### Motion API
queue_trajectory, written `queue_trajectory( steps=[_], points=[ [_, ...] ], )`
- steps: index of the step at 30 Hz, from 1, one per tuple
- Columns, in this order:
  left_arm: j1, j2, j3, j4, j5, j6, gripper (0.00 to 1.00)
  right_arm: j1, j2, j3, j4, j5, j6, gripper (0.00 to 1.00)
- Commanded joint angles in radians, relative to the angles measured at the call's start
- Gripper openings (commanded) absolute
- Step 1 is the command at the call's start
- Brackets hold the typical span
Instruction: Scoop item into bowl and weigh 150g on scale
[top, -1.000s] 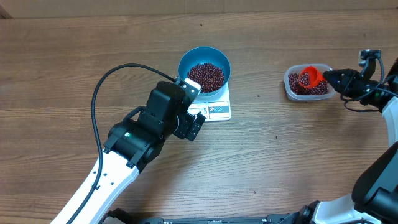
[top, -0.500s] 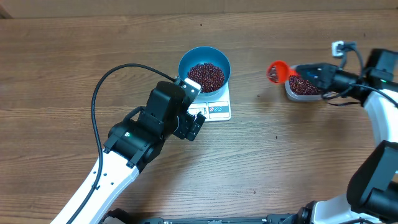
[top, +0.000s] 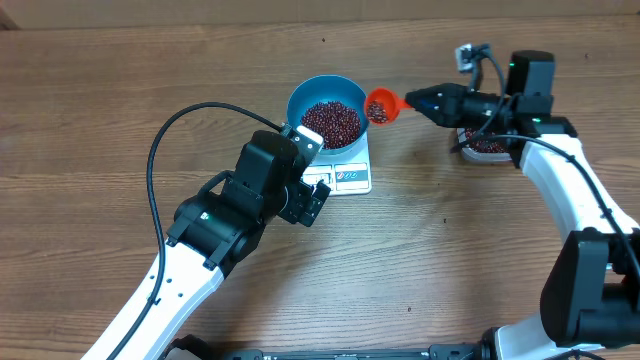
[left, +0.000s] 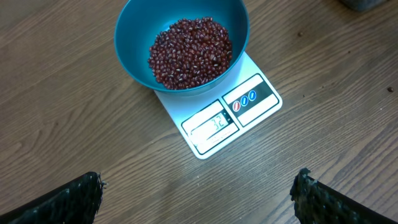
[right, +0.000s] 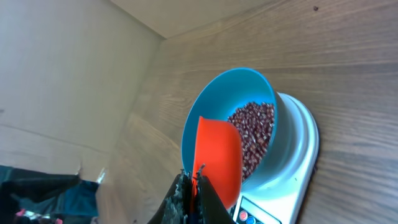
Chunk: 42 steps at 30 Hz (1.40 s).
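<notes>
Blue bowl (top: 329, 85) of beans (top: 332, 122) sits just beside right gripper's (top: 415, 100) orange scoop (top: 380, 106).

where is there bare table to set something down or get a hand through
Free: the whole far-left table, left of the black cable; also the wide front strip between scale and right arm. Crowded: between blue bowl and tub, where the right pincer holds the orange scoop.
</notes>
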Motion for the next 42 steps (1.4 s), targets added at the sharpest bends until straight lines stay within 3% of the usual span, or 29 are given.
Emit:
queue_trajectory(
  steps=[1,9,42],
  points=[
    [0.004,-0.009,-0.003,0.004,0.012,-0.013,1.0,0.055,0.005,-0.002,0.041,0.123,0.024,0.04],
    [0.004,-0.009,-0.003,0.004,0.012,-0.013,1.0,0.171,0.005,-0.002,0.081,0.387,0.009,0.04],
    [0.004,-0.009,-0.003,0.004,0.012,-0.013,1.0,0.215,0.005,-0.002,0.081,0.349,-0.535,0.04]
  ],
)
